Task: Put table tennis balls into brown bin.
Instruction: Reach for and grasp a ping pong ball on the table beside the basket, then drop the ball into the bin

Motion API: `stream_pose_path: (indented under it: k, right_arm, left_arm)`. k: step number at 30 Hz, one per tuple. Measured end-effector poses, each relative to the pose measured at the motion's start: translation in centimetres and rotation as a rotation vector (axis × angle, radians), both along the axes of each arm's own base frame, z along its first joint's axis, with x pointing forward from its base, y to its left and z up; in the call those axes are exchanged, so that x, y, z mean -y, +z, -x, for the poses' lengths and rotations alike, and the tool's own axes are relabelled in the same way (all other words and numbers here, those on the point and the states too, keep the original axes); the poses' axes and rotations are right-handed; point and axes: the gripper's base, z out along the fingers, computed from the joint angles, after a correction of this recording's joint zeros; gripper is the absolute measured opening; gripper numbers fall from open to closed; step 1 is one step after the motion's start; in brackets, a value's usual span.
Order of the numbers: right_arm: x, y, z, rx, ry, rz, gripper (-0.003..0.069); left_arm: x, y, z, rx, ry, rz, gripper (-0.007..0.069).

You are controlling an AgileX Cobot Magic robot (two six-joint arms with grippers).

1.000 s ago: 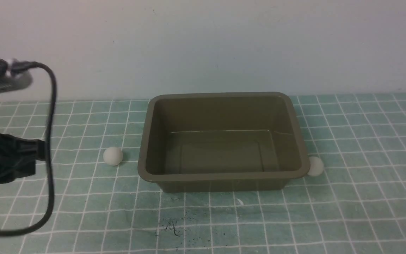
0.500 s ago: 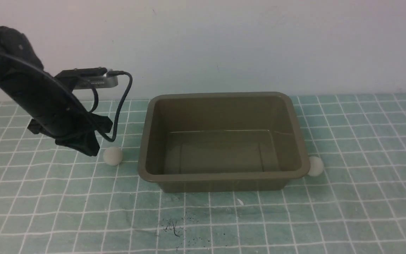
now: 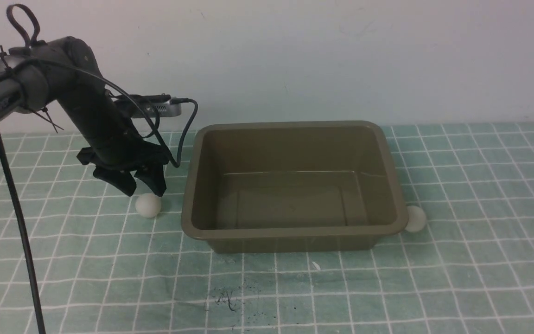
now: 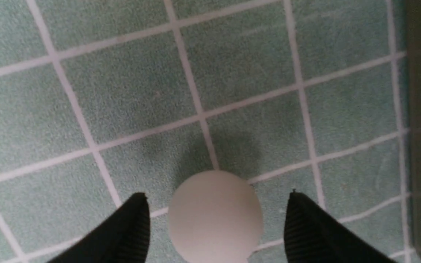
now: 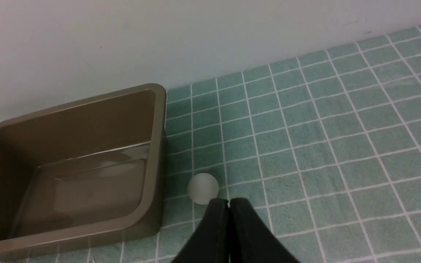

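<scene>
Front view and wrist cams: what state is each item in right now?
brown bin: upright, empty.
left ball: on the mat left of the bin, not gripped.
right ball: on the mat beside the bin's right wall, untouched.
left gripper: open, poised over the left ball.
right gripper: shut, empty, well away from the right ball.

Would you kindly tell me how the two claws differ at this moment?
The left claw is open, the right claw shut. The left claw hangs just over the left ball; the right claw sits well away from the right ball. Both aim at a ball lying outside the bin.
</scene>
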Motion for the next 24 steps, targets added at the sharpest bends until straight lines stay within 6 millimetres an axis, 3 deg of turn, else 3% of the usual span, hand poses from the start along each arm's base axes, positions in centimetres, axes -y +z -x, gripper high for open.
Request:
stream_pose_path:
  k: [4,6,7,13,14,17,18,20,21,24]
  right_arm:
    - [0.0,0.1,-0.4,0.019,0.003,0.019,-0.0015]
    - [0.1,0.1,-0.9,0.014,0.001,0.023,-0.0015]
    - [0.1,0.0,-1.4,-0.012,0.002,0.023,-0.0015]
    - [-0.1,0.1,-4.6,-0.237,0.031,0.038,-0.0015]
    - [-0.1,0.5,-6.3,-0.316,0.046,0.048,-0.0015]
    - [-0.2,0.7,-9.1,-0.400,0.072,0.072,-0.0015]
    - [-0.2,0.7,-10.8,-0.425,0.092,0.087,-0.0011]
    - [-0.3,0.3,-12.7,-0.446,0.112,0.097,0.0000]
    - [-0.4,0.2,-14.2,-0.447,0.131,0.101,0.0017]
    - [-0.8,-1.0,-17.3,-0.472,0.179,0.093,0.0087]
  left_arm:
    - [0.8,-0.8,0.0,-0.014,-0.033,-0.042,0.0465]
    - [1.4,-1.3,0.0,-0.018,-0.055,-0.068,0.0411]
    - [1.7,-1.5,0.1,-0.023,-0.058,-0.088,0.0343]
    - [1.1,-0.7,0.1,-0.014,-0.011,-0.171,0.0343]
    - [0.9,0.5,0.0,0.014,-0.002,-0.181,0.0343]
    - [1.1,4.2,0.3,0.095,0.017,-0.146,0.0343]
    - [1.5,6.8,0.8,0.153,0.017,-0.101,0.0343]
    - [2.4,9.4,1.6,0.208,-0.006,-0.042,0.0343]
    - [3.8,11.4,2.4,0.249,-0.055,0.017,0.0343]
    - [6.5,13.1,3.5,0.291,-0.170,0.103,0.0343]
